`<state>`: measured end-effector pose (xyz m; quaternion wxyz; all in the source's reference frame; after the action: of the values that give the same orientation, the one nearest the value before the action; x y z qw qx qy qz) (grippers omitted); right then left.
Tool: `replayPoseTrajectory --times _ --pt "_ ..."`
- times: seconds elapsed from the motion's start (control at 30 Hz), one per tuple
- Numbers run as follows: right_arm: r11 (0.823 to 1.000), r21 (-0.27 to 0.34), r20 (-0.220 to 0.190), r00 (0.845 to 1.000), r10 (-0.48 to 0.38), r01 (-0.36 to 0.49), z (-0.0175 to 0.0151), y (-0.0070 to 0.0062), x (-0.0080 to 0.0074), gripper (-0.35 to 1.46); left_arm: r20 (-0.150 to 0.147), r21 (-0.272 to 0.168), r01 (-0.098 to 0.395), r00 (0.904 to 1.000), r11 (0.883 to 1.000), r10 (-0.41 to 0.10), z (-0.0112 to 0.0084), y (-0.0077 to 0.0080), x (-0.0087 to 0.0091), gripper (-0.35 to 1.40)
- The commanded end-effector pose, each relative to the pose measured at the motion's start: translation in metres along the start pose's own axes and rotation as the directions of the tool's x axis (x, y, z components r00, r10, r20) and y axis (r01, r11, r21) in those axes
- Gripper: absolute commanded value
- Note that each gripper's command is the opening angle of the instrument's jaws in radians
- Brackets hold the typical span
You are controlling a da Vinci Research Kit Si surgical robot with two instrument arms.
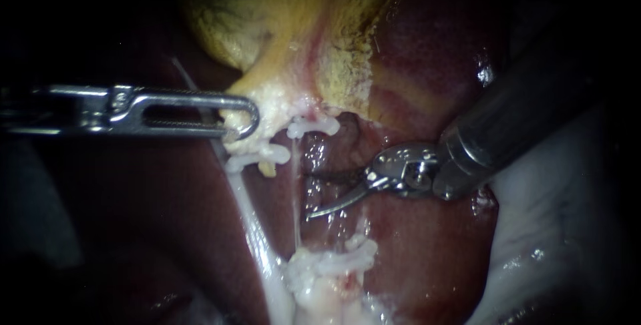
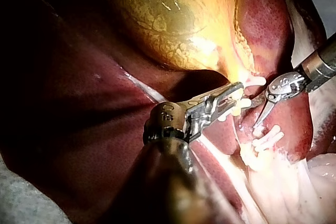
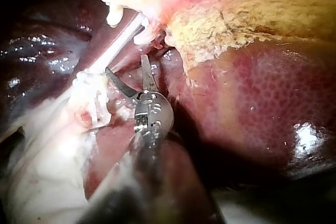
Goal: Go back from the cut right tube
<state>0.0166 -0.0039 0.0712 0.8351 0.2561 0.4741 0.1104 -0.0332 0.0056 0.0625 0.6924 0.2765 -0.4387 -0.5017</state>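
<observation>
Right instrument (image 1: 310,197): curved blades apart, gripping nothing, between clipped stumps of cut right tube (image 1: 310,281) (thin strand (image 1: 294,191) spans gap). Left instrument (image 1: 248,119): jaws clamped on gallbladder (image 1: 287,31) neck.

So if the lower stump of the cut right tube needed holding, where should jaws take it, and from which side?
Probably the pale stump just below its white clips, across its width, coming from the view's right. The left tube runs close along its other side, and the clips crowd the cut end.
</observation>
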Motion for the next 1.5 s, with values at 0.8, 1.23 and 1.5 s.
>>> replayPoseTrajectory --times 0.8,1.23,1.5 --pt "0.944 -0.200 0.066 0.964 -0.256 0.264 -0.0113 0.0010 0.0014 1.44 0.001 -0.020 -0.013 0.9999 1.000 0.013 0.0032 0.0021 0.0014 -0.35" --pt "0.941 -0.197 0.064 0.961 -0.268 0.276 -0.0114 0.0010 0.0012 1.44 -0.027 -0.036 -0.026 0.9993 0.999 0.025 0.0105 0.0054 0.0018 -0.35" --pt "0.941 -0.195 0.063 0.961 -0.269 0.276 -0.0114 0.0010 0.0013 1.44 -0.037 -0.042 -0.032 0.9989 0.999 0.030 0.0108 0.0065 0.0021 -0.35"
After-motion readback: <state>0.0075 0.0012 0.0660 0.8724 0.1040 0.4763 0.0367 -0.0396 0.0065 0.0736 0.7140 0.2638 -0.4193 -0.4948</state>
